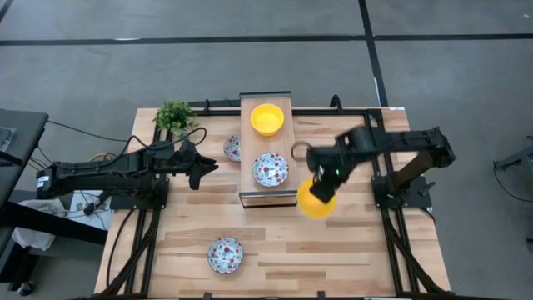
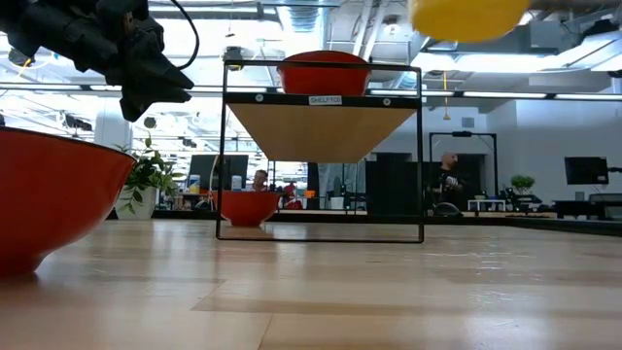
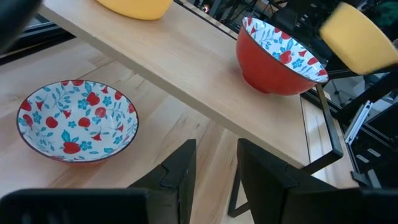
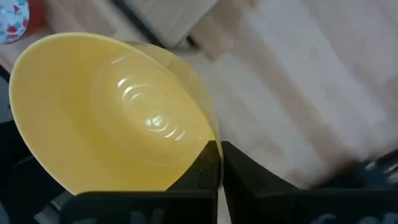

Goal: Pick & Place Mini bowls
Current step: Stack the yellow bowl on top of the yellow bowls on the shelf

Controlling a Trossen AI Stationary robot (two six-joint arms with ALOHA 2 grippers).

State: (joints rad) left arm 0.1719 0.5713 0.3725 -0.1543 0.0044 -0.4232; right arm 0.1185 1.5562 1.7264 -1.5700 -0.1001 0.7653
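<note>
Yellow shows twice from above: one yellow bowl sits at the far end of the raised wooden shelf, and we see the right gripper carrying a second yellow bowl just off the shelf's near right corner, above the table. A floral bowl rests on the shelf, another floral bowl lies on the table by the shelf's left side, and a third sits well apart near the front edge. The left gripper waits beside the shelf, near the potted plant.

From table height, we see the carried bowl high above the shelf's frame, clear of it.

From the left wrist, we see that arm's fingers parted with nothing between them, to the side of the floral bowl on the table.

From the right wrist, the fingers are pinched on the yellow bowl's rim, and the bowl hangs tilted.

Our worry is that thin rim pinch on a glossy surface: the bowl could swing or slip out. Coming in low, it could also strike the shelf's frame or knock the floral bowl already there.
</note>
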